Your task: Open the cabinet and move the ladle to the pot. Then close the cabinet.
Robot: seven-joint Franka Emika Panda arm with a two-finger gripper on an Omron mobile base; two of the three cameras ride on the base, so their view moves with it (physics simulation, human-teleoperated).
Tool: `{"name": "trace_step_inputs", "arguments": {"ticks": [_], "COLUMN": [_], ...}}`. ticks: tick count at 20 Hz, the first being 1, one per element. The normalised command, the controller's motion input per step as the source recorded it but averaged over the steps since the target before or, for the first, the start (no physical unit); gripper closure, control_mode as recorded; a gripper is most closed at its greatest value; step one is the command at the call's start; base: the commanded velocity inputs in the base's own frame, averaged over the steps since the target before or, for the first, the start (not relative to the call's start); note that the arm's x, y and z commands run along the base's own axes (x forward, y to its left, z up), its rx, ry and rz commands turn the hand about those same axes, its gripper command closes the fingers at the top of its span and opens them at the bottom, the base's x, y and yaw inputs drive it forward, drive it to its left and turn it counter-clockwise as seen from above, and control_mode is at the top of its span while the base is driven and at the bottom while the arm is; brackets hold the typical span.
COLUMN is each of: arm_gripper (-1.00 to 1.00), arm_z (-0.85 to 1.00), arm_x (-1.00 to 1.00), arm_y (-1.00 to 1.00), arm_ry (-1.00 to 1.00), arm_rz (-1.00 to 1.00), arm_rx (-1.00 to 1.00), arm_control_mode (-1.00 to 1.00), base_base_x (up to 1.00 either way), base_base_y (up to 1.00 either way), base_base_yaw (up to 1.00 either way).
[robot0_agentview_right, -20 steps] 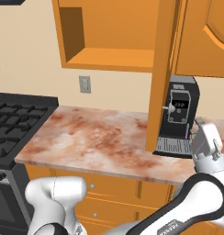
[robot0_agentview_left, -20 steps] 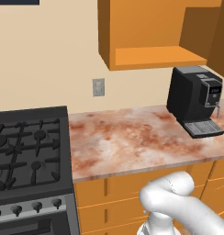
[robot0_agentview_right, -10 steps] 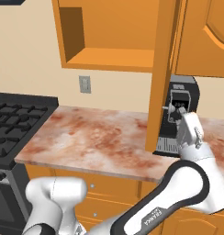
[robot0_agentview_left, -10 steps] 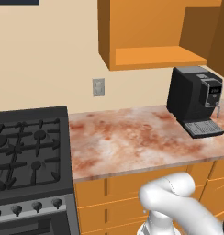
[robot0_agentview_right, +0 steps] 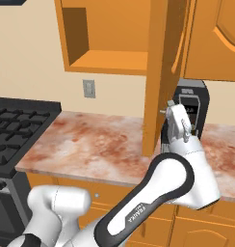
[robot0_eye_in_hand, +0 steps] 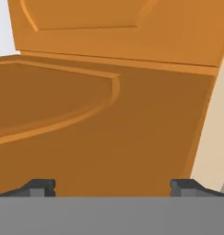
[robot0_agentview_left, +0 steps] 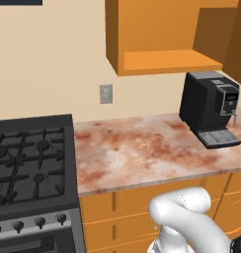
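Observation:
The cabinet (robot0_agentview_left: 162, 34) hangs on the wall with its door (robot0_agentview_right: 160, 72) swung wide, seen edge-on in the right base view. Its orange shelf (robot0_agentview_right: 110, 60) shows bare wood. My gripper (robot0_agentview_right: 171, 113) is at the door's lower edge, in front of the coffee machine. In the hand view the door's arched raised panel (robot0_eye_in_hand: 86, 105) is very close ahead. My gripper (robot0_eye_in_hand: 112, 187) is open there, with the fingertips (robot0_eye_in_hand: 38, 187) far apart and nothing between them. The ladle and the pot are out of view.
A black coffee machine (robot0_agentview_left: 209, 106) stands at the counter's right end, behind the hand. A black gas stove (robot0_agentview_left: 28, 163) adjoins the marbled counter (robot0_agentview_left: 137, 153) on the left. A second, shut cabinet door (robot0_agentview_right: 218, 38) hangs right of the open one.
My hand has swung left and up in the right base view, from beside the coffee machine to the open door's lower edge. The gripper has stayed open.

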Motion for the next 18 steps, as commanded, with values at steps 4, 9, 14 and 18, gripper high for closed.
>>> {"name": "trace_step_inputs", "arguments": {"ticks": [4, 9, 14, 18], "arm_gripper": [-1.0, -1.0, -1.0, -1.0], "arm_z": [0.18, 0.13, 0.08, 0.12], "arm_x": [0.07, 0.06, 0.12, 0.19], "arm_y": [0.5, 0.46, 0.54, 0.58], "arm_ry": [0.0, 0.0, 0.0, 0.0], "arm_rz": [0.0, 0.0, 0.0, 0.0], "arm_rx": [0.0, 0.0, 0.0, 0.0], "arm_control_mode": [-1.0, -1.0, -1.0, -1.0], "base_base_x": [0.0, 0.0, 0.0, 0.0], "base_base_y": [0.0, 0.0, 0.0, 0.0], "base_base_yaw": [0.0, 0.0, 0.0, 0.0]}}
